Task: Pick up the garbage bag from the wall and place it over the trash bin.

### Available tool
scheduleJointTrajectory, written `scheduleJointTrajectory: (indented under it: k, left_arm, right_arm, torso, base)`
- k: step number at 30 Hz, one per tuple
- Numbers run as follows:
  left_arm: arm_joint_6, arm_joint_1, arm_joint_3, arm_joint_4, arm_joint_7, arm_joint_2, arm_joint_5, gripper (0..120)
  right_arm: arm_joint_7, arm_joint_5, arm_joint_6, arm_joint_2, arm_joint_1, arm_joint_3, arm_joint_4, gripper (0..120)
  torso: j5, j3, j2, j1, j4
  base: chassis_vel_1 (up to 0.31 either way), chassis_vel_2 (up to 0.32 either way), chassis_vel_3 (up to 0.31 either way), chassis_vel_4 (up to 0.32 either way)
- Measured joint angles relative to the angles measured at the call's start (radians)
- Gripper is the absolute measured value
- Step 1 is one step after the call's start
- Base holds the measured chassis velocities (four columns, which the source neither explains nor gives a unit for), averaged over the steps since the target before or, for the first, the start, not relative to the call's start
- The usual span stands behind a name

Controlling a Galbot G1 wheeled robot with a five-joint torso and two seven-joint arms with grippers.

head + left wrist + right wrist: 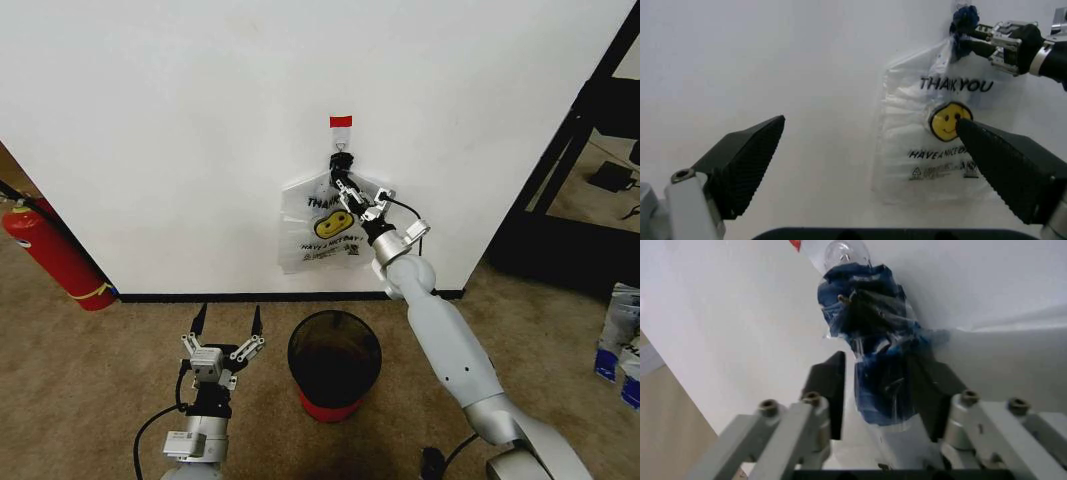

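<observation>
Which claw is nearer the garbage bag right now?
Right. The right claw is at the garbage bag, its fingers around the blue handles at the hook. The left claw is open, low beside the trash bin.

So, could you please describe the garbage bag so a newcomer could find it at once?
On the white wall, under a red tape strip, the garbage bag hangs above the black mesh trash bin. It is translucent, printed THANK YOU with a yellow smiley; the right gripper is closing around its blue-patched handles.
</observation>
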Motion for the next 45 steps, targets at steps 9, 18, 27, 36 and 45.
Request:
scheduleJointTrajectory:
  k: [9, 18, 27, 36, 45]
  left_arm:
    - [-0.002, 0.004, -0.003, -0.007, 0.000, -0.001, -0.001, 100]
    - [-0.002, 0.006, -0.003, -0.013, 0.000, 0.000, -0.001, 100]
    - [0.000, 0.002, 0.006, -0.015, 0.000, 0.001, 0.001, 100]
    - [0.003, 0.009, 0.004, -0.029, 0.000, 0.002, 0.004, 100]
    - [0.003, 0.017, 0.004, -0.040, 0.000, 0.003, 0.008, 100]
  right_arm:
    - [0.012, 0.010, -0.005, 0.004, 0.003, -0.003, -0.002, 0]
    - [0.022, 0.014, -0.007, -0.004, -0.016, -0.002, 0.031, 0]
    - [0.034, 0.018, -0.015, -0.047, -0.090, 0.023, 0.127, 0]
    - [0.025, 0.000, -0.015, -0.065, -0.169, 0.030, 0.199, 0]
    - [0.018, -0.014, -0.013, -0.087, -0.238, 0.031, 0.248, 0]
  torso:
    - [0.0000, 0.000, 0.000, 0.000, 0.0000]
    - [0.0000, 0.000, 0.000, 0.000, 0.0000]
    - [0.0000, 0.000, 0.000, 0.000, -0.0001]
    - [0.0001, 0.000, 0.000, 0.000, 0.0000]
    - [0.0000, 0.000, 0.000, 0.000, 0.0000]
  base:
    - [0.000, 0.000, 0.000, 0.000]
    - [0.000, 0.000, 0.000, 0.000]
    - [0.000, 0.000, 0.000, 0.000]
    - [0.000, 0.000, 0.000, 0.000]
    - [0.000, 0.000, 0.000, 0.000]
